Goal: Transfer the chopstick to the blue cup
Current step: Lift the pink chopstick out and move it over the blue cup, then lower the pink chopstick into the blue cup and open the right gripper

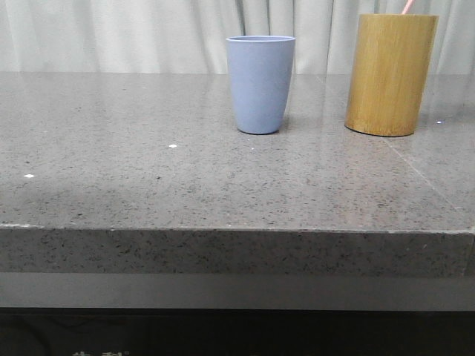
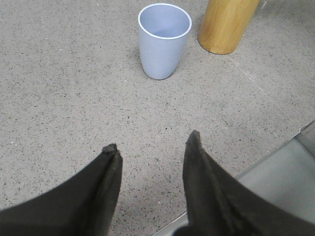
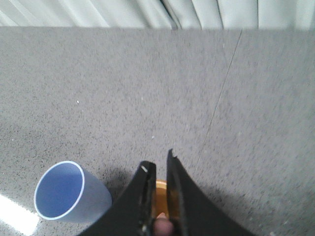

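The blue cup (image 1: 260, 85) stands upright and empty near the middle of the table's far side. To its right, the pale pink chopstick (image 1: 406, 7) pokes out of the top of a taller bamboo holder (image 1: 391, 74). In the right wrist view my right gripper (image 3: 158, 160) hangs directly over the bamboo holder (image 3: 160, 194), jaws nearly together with the chopstick's (image 3: 162, 227) end pinched between them. The blue cup (image 3: 69, 194) sits just beside it. My left gripper (image 2: 152, 141) is open over bare table near the front edge, well short of the blue cup (image 2: 163, 44).
The grey stone table (image 1: 148, 185) has a front edge (image 1: 237, 230) close to the camera. Pale curtains (image 1: 111, 33) hang behind it. The bamboo holder (image 2: 226, 24) stands close beside the blue cup, with a narrow gap between them.
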Available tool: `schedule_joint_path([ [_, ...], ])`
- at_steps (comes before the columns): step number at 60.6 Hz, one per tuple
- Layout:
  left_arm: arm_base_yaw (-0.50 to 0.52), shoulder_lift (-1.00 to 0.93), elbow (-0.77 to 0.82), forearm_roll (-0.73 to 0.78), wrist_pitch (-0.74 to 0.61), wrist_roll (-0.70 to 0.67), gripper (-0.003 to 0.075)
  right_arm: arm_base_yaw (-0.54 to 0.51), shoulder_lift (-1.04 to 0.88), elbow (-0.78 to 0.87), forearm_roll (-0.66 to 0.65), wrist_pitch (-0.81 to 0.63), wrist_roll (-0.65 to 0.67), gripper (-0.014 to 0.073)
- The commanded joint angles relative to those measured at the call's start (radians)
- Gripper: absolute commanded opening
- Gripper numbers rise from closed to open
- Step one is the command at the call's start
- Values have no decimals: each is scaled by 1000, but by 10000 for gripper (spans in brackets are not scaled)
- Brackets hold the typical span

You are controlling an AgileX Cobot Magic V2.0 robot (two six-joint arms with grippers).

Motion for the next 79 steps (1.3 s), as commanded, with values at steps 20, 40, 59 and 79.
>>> schedule_joint_path([
  [20,0,-15,-27,-12,-71,-9,295,122,-208,-195,-79,-65,-14,-46],
  [40,0,-15,-27,-12,-73,-9,295,433,-192,-195,-186,-98,-38,-46],
  [59,0,-15,-27,-12,-73,-9,295,625,-49,-187,-399,-170,-38,-46],
  [79,0,-15,-27,-12,-75,-9,295,625,108,-187,-405,-162,-28,-43],
])
